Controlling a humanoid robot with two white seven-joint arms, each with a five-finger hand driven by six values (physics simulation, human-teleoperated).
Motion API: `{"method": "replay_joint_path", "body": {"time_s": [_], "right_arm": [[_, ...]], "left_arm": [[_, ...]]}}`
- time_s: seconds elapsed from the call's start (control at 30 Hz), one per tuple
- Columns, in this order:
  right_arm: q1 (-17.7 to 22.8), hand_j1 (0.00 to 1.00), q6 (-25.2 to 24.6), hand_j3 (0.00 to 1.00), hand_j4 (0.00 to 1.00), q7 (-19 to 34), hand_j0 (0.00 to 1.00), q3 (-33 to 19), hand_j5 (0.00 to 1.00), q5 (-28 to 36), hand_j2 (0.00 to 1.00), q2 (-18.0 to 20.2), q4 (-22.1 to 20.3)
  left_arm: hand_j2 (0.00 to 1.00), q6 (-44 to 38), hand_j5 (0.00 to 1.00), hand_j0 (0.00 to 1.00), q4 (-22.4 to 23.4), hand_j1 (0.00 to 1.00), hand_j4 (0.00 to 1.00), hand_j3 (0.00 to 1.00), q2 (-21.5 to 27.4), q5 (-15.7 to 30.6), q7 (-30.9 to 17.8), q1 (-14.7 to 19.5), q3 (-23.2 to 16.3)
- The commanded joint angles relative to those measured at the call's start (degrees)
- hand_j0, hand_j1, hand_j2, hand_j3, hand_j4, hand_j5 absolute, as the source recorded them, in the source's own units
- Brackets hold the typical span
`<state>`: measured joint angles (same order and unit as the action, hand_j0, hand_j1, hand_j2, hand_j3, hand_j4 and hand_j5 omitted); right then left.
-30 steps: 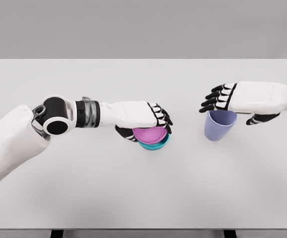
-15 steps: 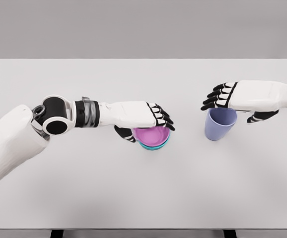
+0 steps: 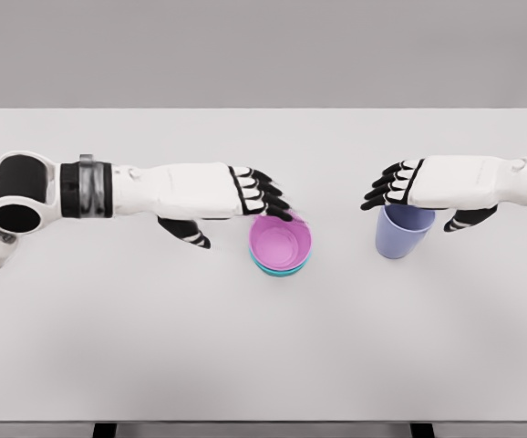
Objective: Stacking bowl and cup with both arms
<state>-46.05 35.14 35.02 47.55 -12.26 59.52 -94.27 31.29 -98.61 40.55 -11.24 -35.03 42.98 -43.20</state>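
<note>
Two bowls, a glossy pink bowl [image 3: 281,243] nested in a teal bowl [image 3: 280,268], sit mid-counter [image 3: 263,347]; no writing anywhere. Just left of them, left hand [image 3: 232,196] spread, holding nothing. Right of them, one lavender plastic cup [image 3: 404,230], right hand [image 3: 428,187] spread above its rim.

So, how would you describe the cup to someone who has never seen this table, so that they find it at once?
Look at the white table, on its right half. Under the right hand stands a cup, upright with its mouth open. It is pale blue-violet and tall, while the only other dishes, a pink bowl nested in a teal bowl, are low and sit near the middle.
</note>
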Motion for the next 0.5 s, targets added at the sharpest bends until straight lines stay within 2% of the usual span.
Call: {"method": "replay_joint_path", "body": {"time_s": [0.0,0.07,0.1,0.17,0.23,0.3,0.47], "right_arm": [[-0.1,1.0,-0.1,1.0,1.0,0.0,1.0,1.0,1.0,-0.1,1.0,-0.2,0.7],[-0.3,1.0,-0.1,1.0,1.0,0.0,1.0,1.1,1.0,-0.2,1.0,-0.4,1.3],[-0.4,1.0,-0.1,1.0,1.0,0.0,1.0,1.2,1.0,-0.3,1.0,-0.7,1.5],[-0.8,1.0,-0.1,1.0,1.0,0.0,1.0,1.6,1.0,-0.3,1.0,-0.8,1.5],[-1.1,1.0,-0.1,1.0,1.0,0.0,1.0,2.1,1.0,-0.5,1.0,-1.6,2.7],[-2.4,1.0,-0.1,1.0,1.0,0.0,1.0,3.7,1.0,-0.9,1.0,-2.4,3.4],[-2.6,1.0,-0.1,1.0,1.0,0.0,1.0,4.7,1.0,-1.0,1.0,-2.4,4.4]], "left_arm": [[1.0,3.7,1.0,1.0,-0.6,1.0,1.0,1.0,6.6,12.0,0.0,-0.2,5.5],[1.0,3.7,1.0,1.0,0.0,1.0,1.0,1.0,11.5,25.7,0.0,-1.9,5.8],[1.0,3.7,1.0,1.0,1.2,1.0,1.0,1.0,16.1,32.2,0.0,-3.1,6.5],[1.0,3.7,1.0,1.0,4.5,1.0,1.0,1.0,19.5,32.5,0.0,-6.1,6.5],[1.0,3.7,1.0,1.0,8.3,1.0,1.0,1.0,19.3,32.6,0.0,-9.1,7.0],[1.0,3.7,1.0,1.0,9.0,1.0,1.0,1.0,19.0,32.3,0.0,-11.2,7.0],[1.0,3.7,1.0,1.0,9.0,1.0,1.0,1.0,19.0,32.3,0.0,-11.9,7.1]]}}
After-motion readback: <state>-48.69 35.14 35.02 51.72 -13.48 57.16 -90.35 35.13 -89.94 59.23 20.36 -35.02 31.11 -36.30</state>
